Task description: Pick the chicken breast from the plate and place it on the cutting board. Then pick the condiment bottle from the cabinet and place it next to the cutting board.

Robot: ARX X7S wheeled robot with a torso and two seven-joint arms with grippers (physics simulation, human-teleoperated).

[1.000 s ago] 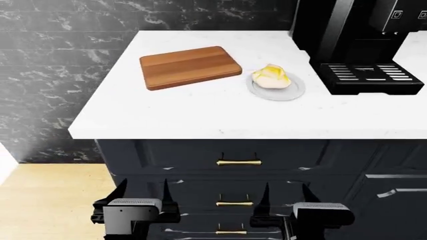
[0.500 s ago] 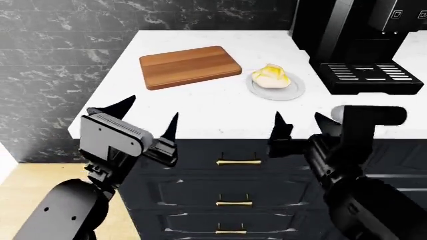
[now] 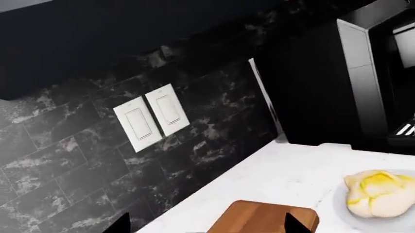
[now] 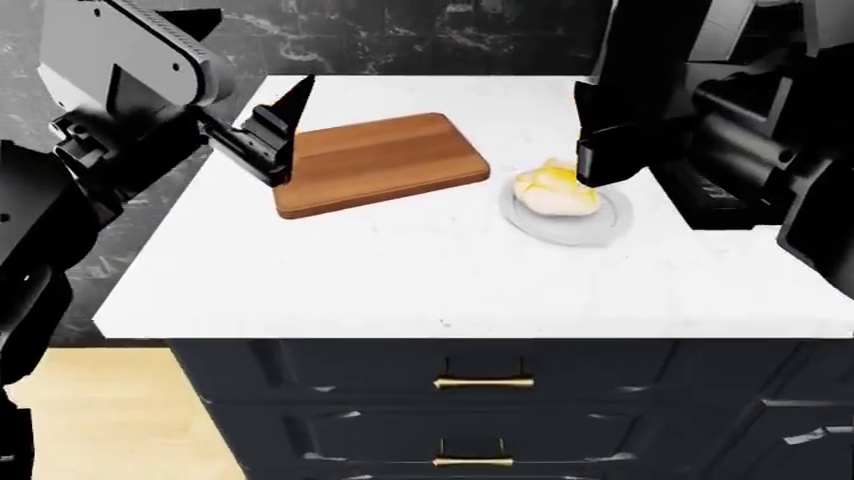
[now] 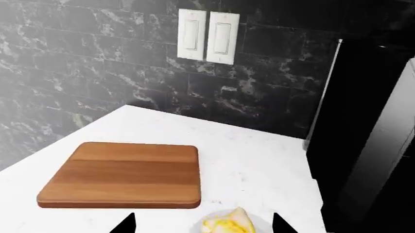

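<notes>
Both arms have risen from low in front of the drawers to above the tabletop (image 4: 400,270). The left claw (image 4: 274,135) now hangs at the cutting board's (image 4: 378,160) left edge; the right claw (image 4: 607,150) hangs over the chicken breast (image 4: 554,192). The head view has shifted, showing the tabletop nearer and lower.

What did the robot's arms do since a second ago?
Both arms lifted from down by the drawers to over the counter: the left gripper by the cutting board, the right gripper above the chicken breast. Nothing was grabbed. The chicken sits on its plate as before.
</notes>
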